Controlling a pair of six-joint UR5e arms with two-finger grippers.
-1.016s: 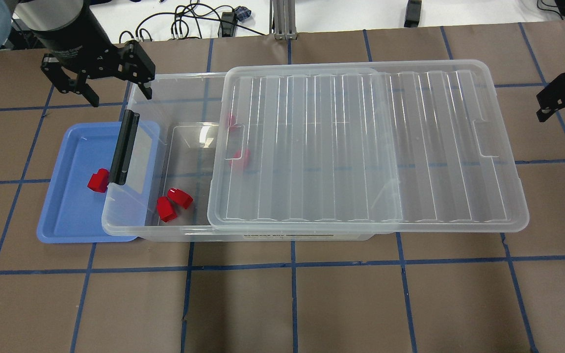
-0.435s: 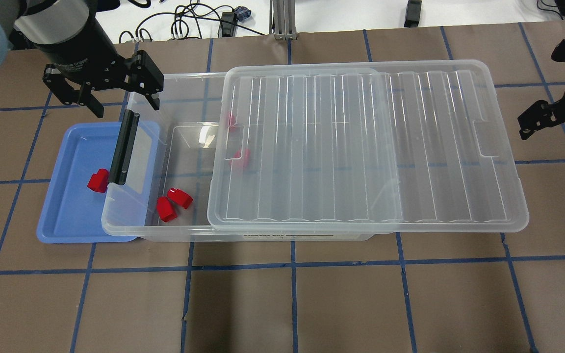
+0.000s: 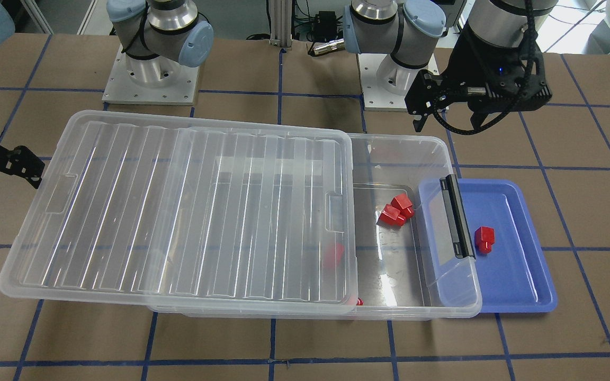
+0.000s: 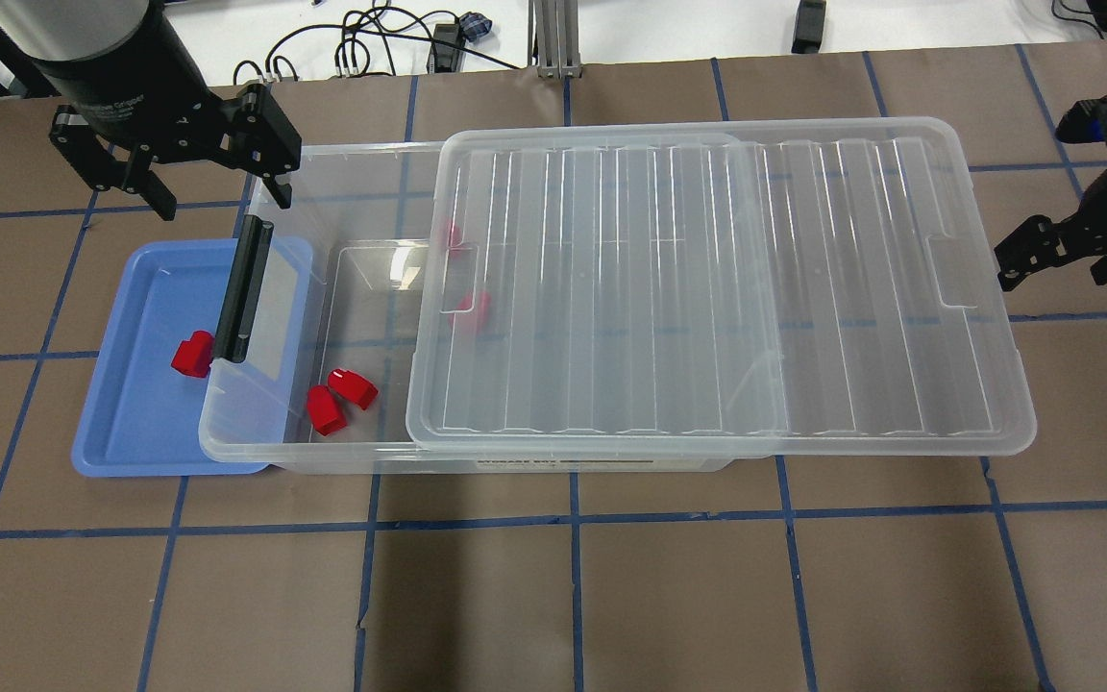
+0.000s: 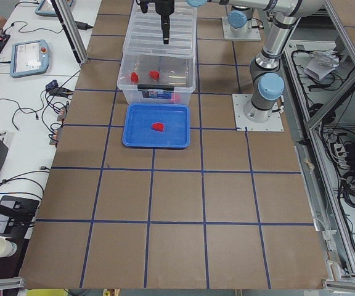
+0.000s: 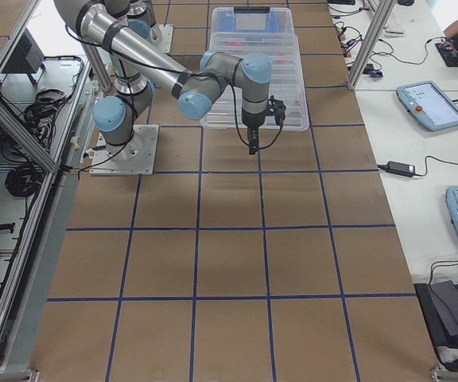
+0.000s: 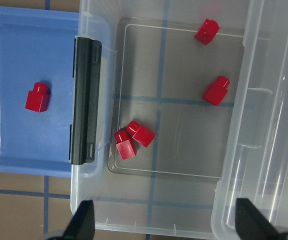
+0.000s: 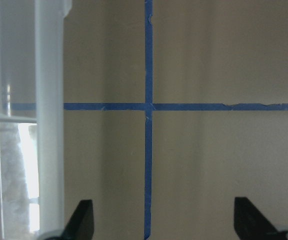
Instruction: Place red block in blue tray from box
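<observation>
The blue tray (image 4: 126,413) lies at the left end of the box (image 4: 361,159) and is partly under its latch end. One red block (image 4: 193,354) lies in the tray, also seen in the left wrist view (image 7: 37,97). Two red blocks (image 4: 340,397) lie together in the uncovered part of the box. Two more red blocks (image 7: 215,90) lie near and under the lid's edge. The lid (image 4: 707,288) is slid right and covers most of the box. My left gripper (image 4: 222,197) is open and empty above the box's far left corner. My right gripper (image 4: 1053,274) is open and empty beyond the lid's right end.
The black latch handle (image 4: 244,288) stands up between tray and box opening. Brown table paper with a blue tape grid (image 4: 573,519) surrounds the box. Cables (image 4: 371,38) lie beyond the far table edge. The two arm bases (image 3: 151,69) stand behind the box.
My right gripper has come in from the right edge toward the lid's right end. My left gripper has shifted slightly left and away, still open.
</observation>
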